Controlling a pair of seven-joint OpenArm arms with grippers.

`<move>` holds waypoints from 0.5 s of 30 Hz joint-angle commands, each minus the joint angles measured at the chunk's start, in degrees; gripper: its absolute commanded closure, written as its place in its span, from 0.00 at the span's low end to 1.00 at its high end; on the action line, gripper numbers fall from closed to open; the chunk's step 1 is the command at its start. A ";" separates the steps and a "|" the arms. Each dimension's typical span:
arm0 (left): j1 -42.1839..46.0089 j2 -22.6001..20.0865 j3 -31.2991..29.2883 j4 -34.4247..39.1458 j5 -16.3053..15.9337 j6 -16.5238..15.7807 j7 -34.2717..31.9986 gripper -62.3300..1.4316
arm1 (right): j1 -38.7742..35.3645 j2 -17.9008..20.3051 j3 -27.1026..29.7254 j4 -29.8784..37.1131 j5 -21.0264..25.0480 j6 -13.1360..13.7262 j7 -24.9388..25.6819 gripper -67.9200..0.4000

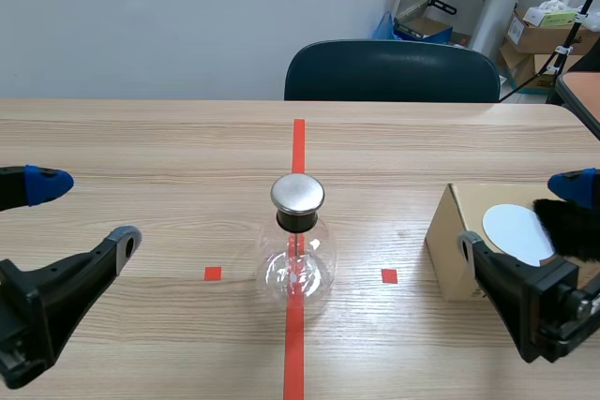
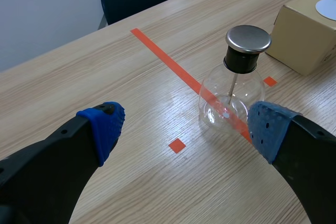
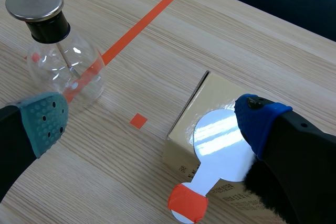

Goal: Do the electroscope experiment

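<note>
Scene view: left gripper [image 1: 89,210] and right gripper [image 1: 518,214] gape empty; paddle [image 1: 511,231] partly hidden.

1. The left arm [image 1: 37,311] comes in low from the left side of the scene view.
2. The left gripper [image 1: 86,211] points toward the middle, with one finger farther from the robot and one nearer.
3. Its fingers stand wide apart and nothing is between them; both pads [image 2: 105,127] look blue in the left wrist view.
4. The right arm [image 1: 553,311] comes in low from the right side, at about the same depth as the left one.
5. The right gripper [image 1: 520,214] also points toward the middle.
6. Its fingers are spread wide too, and they grip nothing; one pad is grey-green [image 3: 44,121] and the other blue.
</note>
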 commanded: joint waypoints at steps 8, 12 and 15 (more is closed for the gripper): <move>-0.04 0.28 -0.31 1.51 -0.57 -0.07 -0.83 0.18 | 0.37 0.57 0.07 0.48 0.17 0.07 0.81 0.00; -0.04 0.26 -0.31 1.51 0.31 -0.13 -0.90 0.18 | 0.37 0.57 0.07 0.48 0.17 0.07 0.81 0.00; -0.04 0.24 -0.31 1.51 1.53 -0.15 -1.27 0.18 | 0.35 0.59 0.07 0.48 -2.23 0.46 1.14 0.00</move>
